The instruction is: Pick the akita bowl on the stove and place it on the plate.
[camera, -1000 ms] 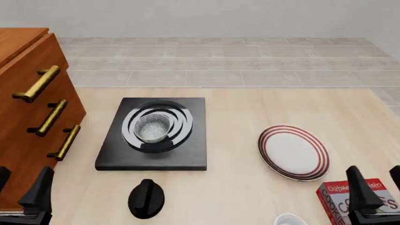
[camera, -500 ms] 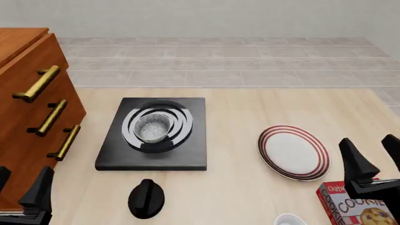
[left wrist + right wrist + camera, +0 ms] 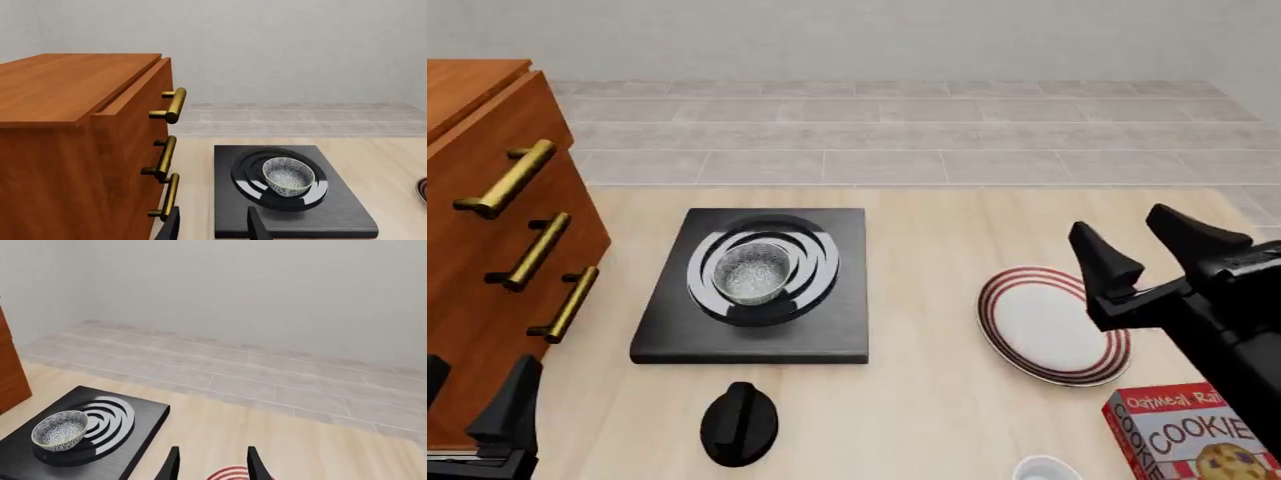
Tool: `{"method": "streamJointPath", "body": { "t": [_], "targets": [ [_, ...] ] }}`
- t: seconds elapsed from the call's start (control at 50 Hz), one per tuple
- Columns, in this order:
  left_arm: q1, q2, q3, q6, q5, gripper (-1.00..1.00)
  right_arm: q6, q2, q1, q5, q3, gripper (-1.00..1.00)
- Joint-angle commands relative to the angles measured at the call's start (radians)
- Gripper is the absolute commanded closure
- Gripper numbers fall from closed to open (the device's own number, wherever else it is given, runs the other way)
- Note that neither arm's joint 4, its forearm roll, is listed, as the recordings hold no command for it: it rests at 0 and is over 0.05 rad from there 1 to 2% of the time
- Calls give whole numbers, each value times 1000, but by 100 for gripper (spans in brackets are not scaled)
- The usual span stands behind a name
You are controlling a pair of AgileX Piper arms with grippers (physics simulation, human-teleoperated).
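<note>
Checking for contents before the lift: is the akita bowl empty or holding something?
Empty. The akita bowl stands upright on the stove, its speckled inside bare.

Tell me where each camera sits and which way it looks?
Front view: fixed above the arms' side of the table, looking forward and down at the stove and plate; both end effectors show, left and right.
Left wrist view: behind the left end effector, facing the bowl and the drawers.
Right wrist view: behind the right end effector, facing the stove from the plate's side.
All three share the bowl on the stove.
</note>
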Motion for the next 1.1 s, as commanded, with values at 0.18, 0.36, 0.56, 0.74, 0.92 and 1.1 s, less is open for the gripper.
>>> {"method": "streamJointPath", "body": {
  "t": [0.18, 0.36, 0.56, 0.74, 0.92, 1.1],
  "targets": [
    [0, 0, 0, 0, 0, -100, 5, 285, 100, -83, -176, -100],
    [0, 0, 0, 0, 0, -100, 32, 397, 142, -72, -279, -100],
    [0, 0, 0, 0, 0, -100, 22, 505, 189, -31, -401, -100],
    [0, 0, 0, 0, 0, -100, 16, 586, 209, 3, -491, -100],
    [0, 0, 0, 0, 0, -100, 20, 670, 252, 80, -607, -100],
    [0, 0, 0, 0, 0, -100, 61, 726, 276, 119, -688, -100]
  ]
}}
